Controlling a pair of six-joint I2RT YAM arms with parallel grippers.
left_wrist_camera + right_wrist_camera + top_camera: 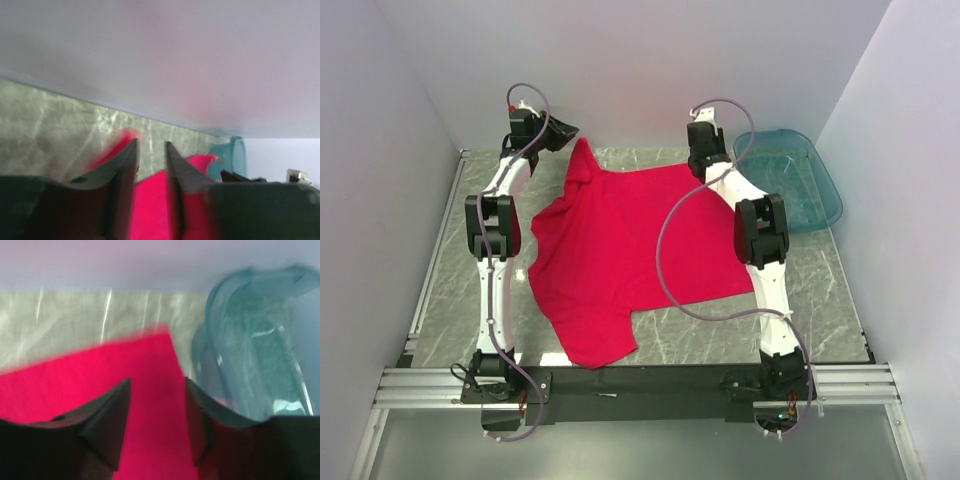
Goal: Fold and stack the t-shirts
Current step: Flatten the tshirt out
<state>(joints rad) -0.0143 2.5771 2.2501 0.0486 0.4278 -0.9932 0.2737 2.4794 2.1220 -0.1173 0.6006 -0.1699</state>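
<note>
A red t-shirt [630, 250] lies spread on the marbled table, one sleeve pointing to the back left and one hanging near the front edge. My left gripper [560, 135] hovers at the shirt's back left tip. In the left wrist view its jaws [150, 143] stand a little apart, with red cloth [150, 210] showing below and behind them and table between the tips. My right gripper [708, 160] is at the shirt's back right corner. In the right wrist view it [156, 380] is open and empty over the red cloth [100, 385].
A teal plastic bin [790, 180] stands at the back right, close to the right gripper; it also shows in the right wrist view [260, 365] and the left wrist view [235, 155]. White walls enclose the table on three sides.
</note>
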